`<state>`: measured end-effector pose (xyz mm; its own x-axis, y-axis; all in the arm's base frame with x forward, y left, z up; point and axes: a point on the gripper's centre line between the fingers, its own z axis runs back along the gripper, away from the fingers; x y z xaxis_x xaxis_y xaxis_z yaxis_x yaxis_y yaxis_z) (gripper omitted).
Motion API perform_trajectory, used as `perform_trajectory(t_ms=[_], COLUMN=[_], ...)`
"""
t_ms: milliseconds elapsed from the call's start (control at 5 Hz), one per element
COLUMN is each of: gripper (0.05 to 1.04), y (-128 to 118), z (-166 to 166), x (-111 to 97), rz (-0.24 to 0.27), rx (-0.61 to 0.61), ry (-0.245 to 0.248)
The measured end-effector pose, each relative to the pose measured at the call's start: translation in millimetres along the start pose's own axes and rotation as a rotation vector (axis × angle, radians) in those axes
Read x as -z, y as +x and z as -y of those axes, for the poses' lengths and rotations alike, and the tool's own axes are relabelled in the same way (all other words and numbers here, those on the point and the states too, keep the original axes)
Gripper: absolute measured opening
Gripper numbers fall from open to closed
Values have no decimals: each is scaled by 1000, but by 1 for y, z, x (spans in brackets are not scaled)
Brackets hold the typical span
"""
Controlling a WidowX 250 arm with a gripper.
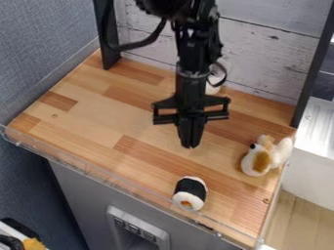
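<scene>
A white-and-black plush sushi roll (190, 193) is placed by the near edge of the light-brown wooden desk (85, 114). Beyond it, the black two-finger end effector (190, 145) is held clenched. A white-and-brown plush toy (265, 156) is seen at right.

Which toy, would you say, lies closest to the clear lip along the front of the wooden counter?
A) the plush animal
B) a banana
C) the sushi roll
C: the sushi roll lies close behind the clear lip, whereas the plush animal sits farther back, toward the counter's right side.
</scene>
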<state>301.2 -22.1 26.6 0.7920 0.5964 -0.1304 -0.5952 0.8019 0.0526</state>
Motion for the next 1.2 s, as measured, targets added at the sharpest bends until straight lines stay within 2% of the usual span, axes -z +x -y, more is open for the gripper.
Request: perform_trajectory(t_ms=[200, 400, 600, 800, 1000, 1200], gripper=[56, 56, 55, 55, 55, 55], y=[2, -5, -6, -5, -7, -4], z=[4, 5, 2, -1, -3, -10], x=[-38, -67, -84, -89, -98, -99], rz=[2, 2, -4, -14, 1, -8], rx=[169, 366, 598, 798, 911, 859], ry=[12, 32, 53, 75, 79, 75])
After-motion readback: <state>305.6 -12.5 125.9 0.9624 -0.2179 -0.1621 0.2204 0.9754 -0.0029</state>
